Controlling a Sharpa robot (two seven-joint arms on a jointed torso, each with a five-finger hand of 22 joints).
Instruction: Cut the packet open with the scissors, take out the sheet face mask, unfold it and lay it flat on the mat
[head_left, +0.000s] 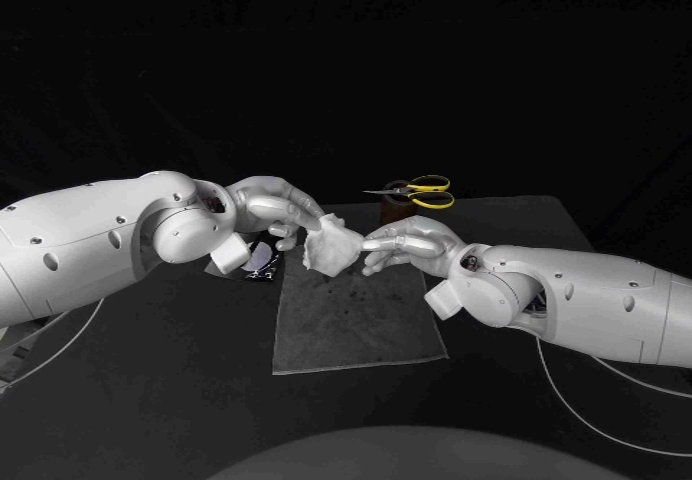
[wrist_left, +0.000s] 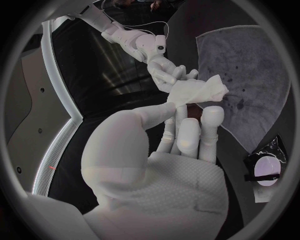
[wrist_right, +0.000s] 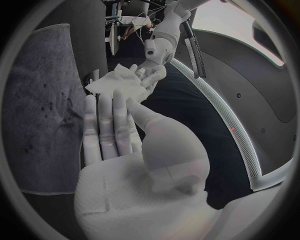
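The white sheet mask (head_left: 332, 248), still folded and crumpled, hangs in the air over the far end of the grey mat (head_left: 353, 325). My left hand (head_left: 274, 212) pinches its left side and my right hand (head_left: 411, 245) pinches its right side, the fingertips of both almost meeting. In the left wrist view my left hand (wrist_left: 187, 135) grips the mask (wrist_left: 197, 91) from below, with the right hand (wrist_left: 165, 70) opposite. In the right wrist view my right hand (wrist_right: 112, 125) reaches under the mask (wrist_right: 119, 82), facing the left hand (wrist_right: 153, 75).
The cut dark packet (head_left: 260, 258) lies on the table left of the mat, beneath my left wrist; the left wrist view shows the packet (wrist_left: 269, 167) beside the mat (wrist_left: 250, 75). Yellow-handled scissors (head_left: 421, 190) lie across the top of a brown holder (head_left: 395, 212) behind the mat.
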